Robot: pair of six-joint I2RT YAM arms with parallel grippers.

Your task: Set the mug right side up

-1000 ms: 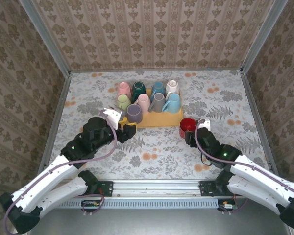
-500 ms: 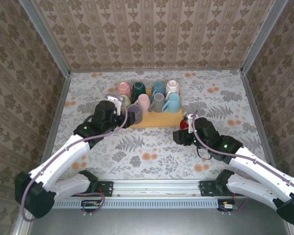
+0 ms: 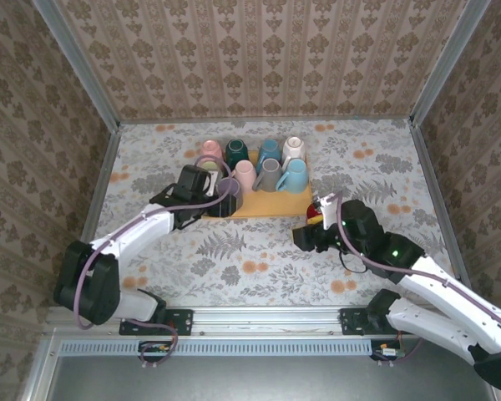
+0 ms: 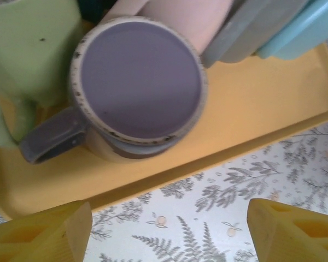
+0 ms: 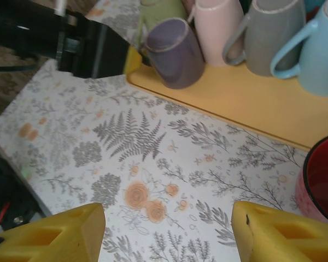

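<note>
Between wallpapered walls point(image 3: 267, 58) — floral tabletop point(image 3: 376, 167), yellow tray point(image 3: 271, 204), purple mug point(image 3: 230, 193)

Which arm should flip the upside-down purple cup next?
Left. Its open pincer hangs close over the purple mug on the yellow tray, aimed straight at it. The right pincer, also open, sits farther off beside the red mug.

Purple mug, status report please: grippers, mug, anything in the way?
Left gripper open, just short of purple mug. Right gripper open, empty. Mug upside down on tray. Green mug and pink mug crowd it.
</note>
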